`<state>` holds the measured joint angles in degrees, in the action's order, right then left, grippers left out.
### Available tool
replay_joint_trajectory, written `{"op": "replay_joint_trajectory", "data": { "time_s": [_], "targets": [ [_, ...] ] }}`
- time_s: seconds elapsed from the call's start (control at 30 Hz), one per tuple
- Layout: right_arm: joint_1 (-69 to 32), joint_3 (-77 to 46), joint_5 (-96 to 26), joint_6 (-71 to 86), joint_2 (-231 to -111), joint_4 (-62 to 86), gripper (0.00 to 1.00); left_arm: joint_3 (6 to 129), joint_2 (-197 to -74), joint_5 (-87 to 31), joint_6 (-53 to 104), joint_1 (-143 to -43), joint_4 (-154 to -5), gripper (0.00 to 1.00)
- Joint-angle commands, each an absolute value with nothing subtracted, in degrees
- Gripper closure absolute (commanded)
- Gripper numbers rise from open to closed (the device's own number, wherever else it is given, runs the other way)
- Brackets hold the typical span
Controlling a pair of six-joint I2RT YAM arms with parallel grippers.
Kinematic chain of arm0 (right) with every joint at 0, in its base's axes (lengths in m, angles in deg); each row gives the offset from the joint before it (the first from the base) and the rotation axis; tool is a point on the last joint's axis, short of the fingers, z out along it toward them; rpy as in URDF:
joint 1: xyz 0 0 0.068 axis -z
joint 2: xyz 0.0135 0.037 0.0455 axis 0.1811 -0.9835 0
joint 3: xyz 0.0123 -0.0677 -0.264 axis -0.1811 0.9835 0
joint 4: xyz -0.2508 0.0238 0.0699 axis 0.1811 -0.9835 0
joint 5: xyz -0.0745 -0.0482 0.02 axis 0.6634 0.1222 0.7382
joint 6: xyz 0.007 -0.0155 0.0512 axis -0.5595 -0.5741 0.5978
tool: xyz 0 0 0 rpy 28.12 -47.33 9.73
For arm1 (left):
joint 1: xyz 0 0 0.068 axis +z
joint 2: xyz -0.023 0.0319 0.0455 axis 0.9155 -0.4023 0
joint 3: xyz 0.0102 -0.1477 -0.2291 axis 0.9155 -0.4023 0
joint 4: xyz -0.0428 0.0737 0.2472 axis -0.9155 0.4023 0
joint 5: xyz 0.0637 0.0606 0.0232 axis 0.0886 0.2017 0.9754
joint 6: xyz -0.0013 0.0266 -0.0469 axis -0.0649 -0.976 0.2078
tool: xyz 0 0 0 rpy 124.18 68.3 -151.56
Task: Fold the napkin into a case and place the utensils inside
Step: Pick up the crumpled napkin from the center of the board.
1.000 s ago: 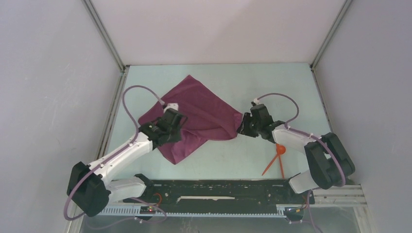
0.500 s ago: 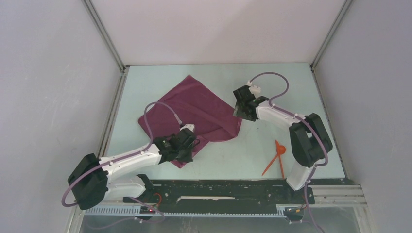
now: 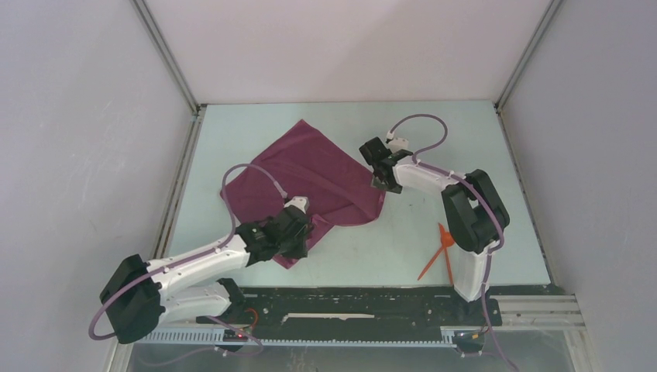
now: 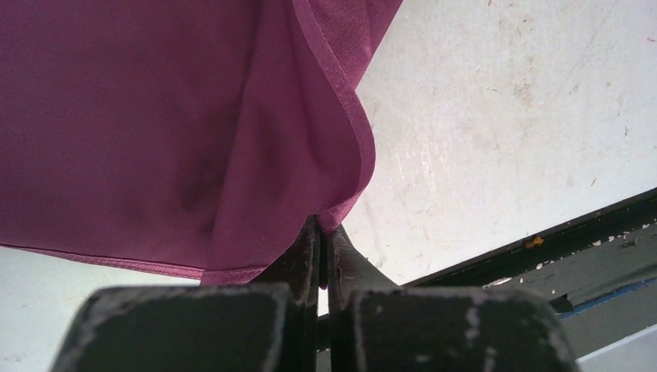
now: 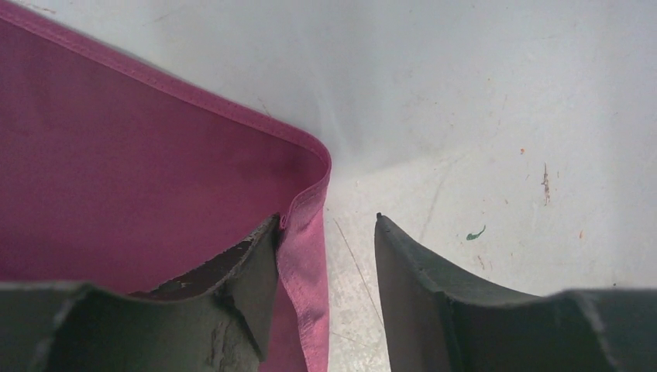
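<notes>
The plum-purple napkin (image 3: 310, 177) lies spread as a diamond on the pale table, partly folded near its front. My left gripper (image 3: 300, 242) is shut on the napkin's near corner (image 4: 310, 155), with the hem pinched between the jaws. My right gripper (image 3: 380, 182) is open at the napkin's right corner (image 5: 306, 240); the hem lies between its fingers, against the left one. The orange-red spoon (image 3: 442, 246) and the slim orange-red stick (image 3: 448, 265) lie crossed on the table at the front right, apart from both grippers.
A black rail (image 3: 349, 302) runs along the table's near edge. Metal frame posts (image 3: 166, 58) and grey walls close the sides and back.
My left gripper moved from the napkin's left side down to its near corner and shut on it. My right gripper moved back and left, to the napkin's right corner.
</notes>
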<state>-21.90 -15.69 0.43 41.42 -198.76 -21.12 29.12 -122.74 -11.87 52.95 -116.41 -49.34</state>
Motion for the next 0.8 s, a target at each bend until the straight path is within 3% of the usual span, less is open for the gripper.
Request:
{"op": "replay_joint_trajectory", "data": {
  "time_s": [0.0,0.1,0.13,0.2,0.23,0.5,0.77],
  "targets": [
    [-20.4,-17.4,2.5,43.3,-199.5,-21.1,0.48,28.6,-120.6,-10.2,52.6,-116.8,-50.4,1.00],
    [-19.6,-16.7,2.3,43.2,-198.7,-20.5,0.61,28.6,-121.4,-12.3,51.5,-116.8,-51.3,1.00],
    [-19.4,-16.0,2.3,43.2,-198.0,-20.2,0.69,28.6,-121.7,-13.3,51.0,-116.9,-51.9,1.00],
    [-18.4,-13.2,0.8,43.1,-195.3,-17.9,0.98,28.8,-122.7,-15.3,50.2,-117.0,-52.8,0.96],
    [-17.8,-10.4,-0.3,43.0,-193.5,-16.3,1.00,29.2,-123.3,-15.5,49.9,-117.1,-52.9,0.95],
    [-13.6,-1.6,-2.9,40.4,-181.4,-12.1,1.00,34.8,-129.9,-17.4,46.6,-117.7,-53.6,0.82],
    [-11.4,4.6,-4.3,40.6,-172.2,-10.8,1.00,34.0,-124.9,-15.5,46.0,-122.1,-49.9,0.43]
  ]
}}
